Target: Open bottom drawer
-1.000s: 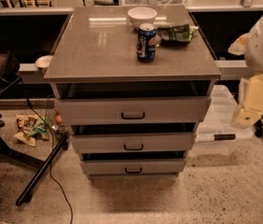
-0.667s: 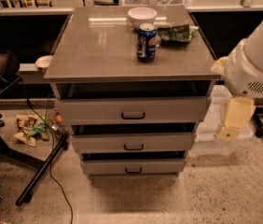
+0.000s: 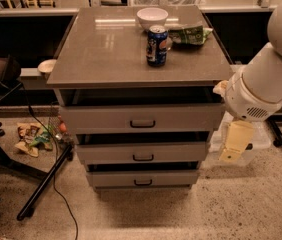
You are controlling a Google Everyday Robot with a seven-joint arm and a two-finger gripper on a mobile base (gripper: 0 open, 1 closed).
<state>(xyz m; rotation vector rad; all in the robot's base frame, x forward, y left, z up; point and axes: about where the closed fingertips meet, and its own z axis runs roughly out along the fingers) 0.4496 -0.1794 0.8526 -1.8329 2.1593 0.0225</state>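
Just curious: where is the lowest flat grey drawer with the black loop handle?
Camera view, centre: the flat grey bottom drawer sits lowest in the grey cabinet, under the mid-sized drawer; the cream gripper hangs to its upper right.

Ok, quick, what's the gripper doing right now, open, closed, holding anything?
Gripper: open, holding nothing; it hangs to the right of the cabinet, away from the bottom drawer.

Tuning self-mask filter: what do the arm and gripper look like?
The arm is smooth white rounded shells with a dark slotted vent on the wrist housing. The gripper, right of the cabinet, is a flat pale-yellow piece. No cables or markings visible.
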